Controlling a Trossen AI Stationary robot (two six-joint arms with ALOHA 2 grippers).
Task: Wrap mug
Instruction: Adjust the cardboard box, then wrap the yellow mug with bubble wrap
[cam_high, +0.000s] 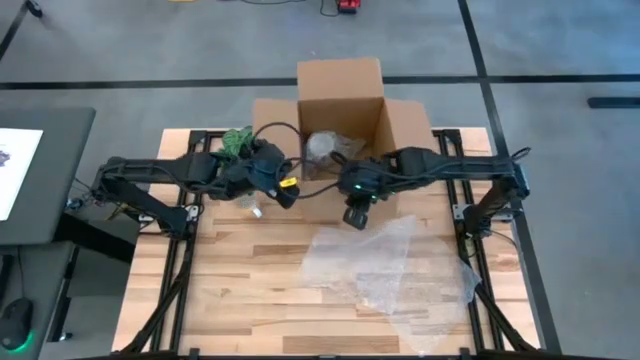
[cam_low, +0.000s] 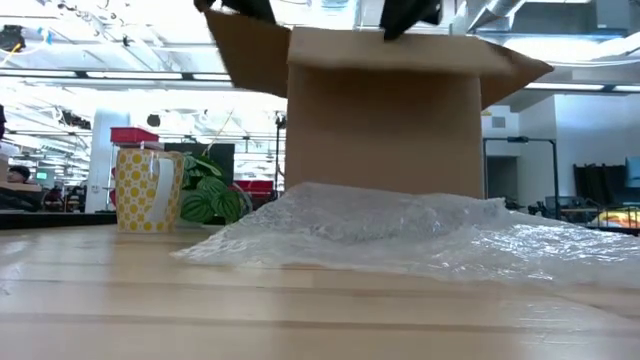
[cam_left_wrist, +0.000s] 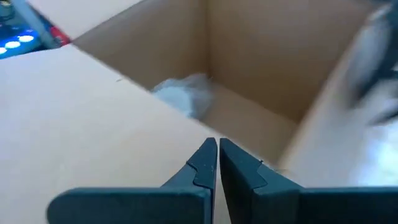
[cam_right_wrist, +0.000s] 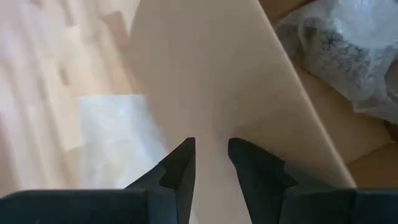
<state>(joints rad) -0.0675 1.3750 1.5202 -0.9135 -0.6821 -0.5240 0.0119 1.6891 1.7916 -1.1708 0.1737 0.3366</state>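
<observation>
High view: straight down over the whole table (cam_high: 250, 300), both arms in frame. Low view: at tabletop level, facing level across the bubble wrap (cam_low: 400, 235) to the cardboard box (cam_low: 385, 130). Each wrist view sits close over the box flaps, angled in. All four views share the box.

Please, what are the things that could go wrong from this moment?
1. Both grippers, left gripper and right gripper, hover at the cardboard box; a low move may catch a flap and shift it.
2. The yellow dotted mug stands unwrapped beside the box; a sweeping arm might knock it.
3. The bubble wrap lies loose and could slide.
</observation>
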